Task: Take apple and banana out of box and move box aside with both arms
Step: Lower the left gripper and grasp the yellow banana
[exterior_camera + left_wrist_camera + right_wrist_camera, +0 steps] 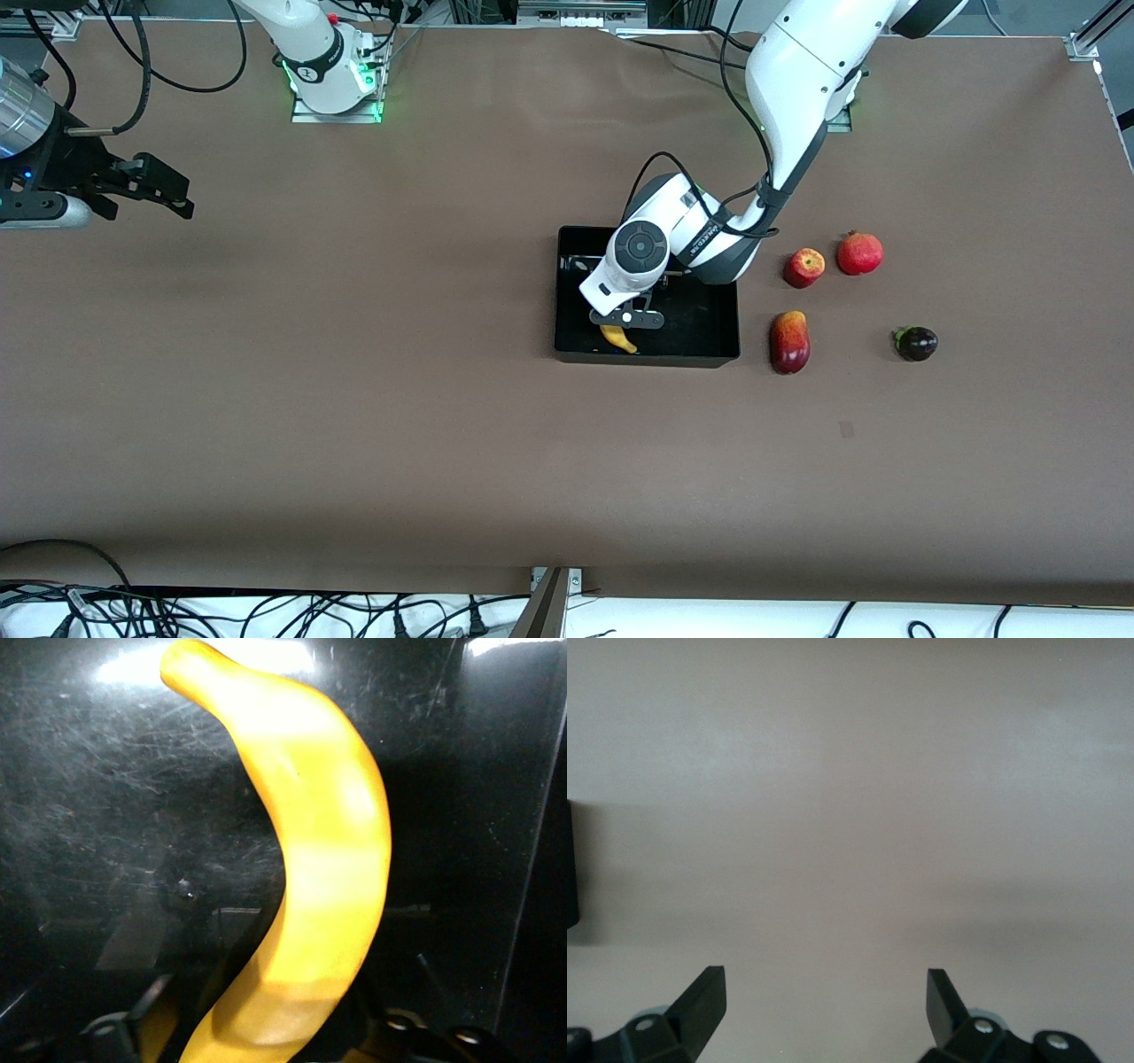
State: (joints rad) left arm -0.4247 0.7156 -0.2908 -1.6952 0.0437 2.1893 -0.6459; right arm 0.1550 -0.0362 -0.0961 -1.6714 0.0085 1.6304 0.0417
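We see the banana (pixel 618 338) lying in the box (pixel 709 332), at the corner nearest the front camera on the right arm's side. In the left wrist view the banana (pixel 310 877) fills the frame over the scratched, glossy floor of the box (pixel 89 815). We judge it light, smooth and a little slippery, firm enough to pinch; its curve makes the thick middle the best place to take hold, across the narrow width, since the tapered ends would slide out.

The left hand (pixel 627 319) is down inside the box right at the banana. Its fingers straddle the fruit, but we cannot tell whether they have closed on it.

The apple (pixel 804 267) already sits out on the counter (pixel 354 399), just beside the box toward the left arm's end, with a pomegranate (pixel 860 252) next to it. A mango (pixel 790 342) lies nearer the camera, an eggplant (pixel 916 343) nearer the counter's end.

The right hand (pixel 151 190) waits over the counter's other end, fingers (pixel 700 1001) spread wide, holding nothing.
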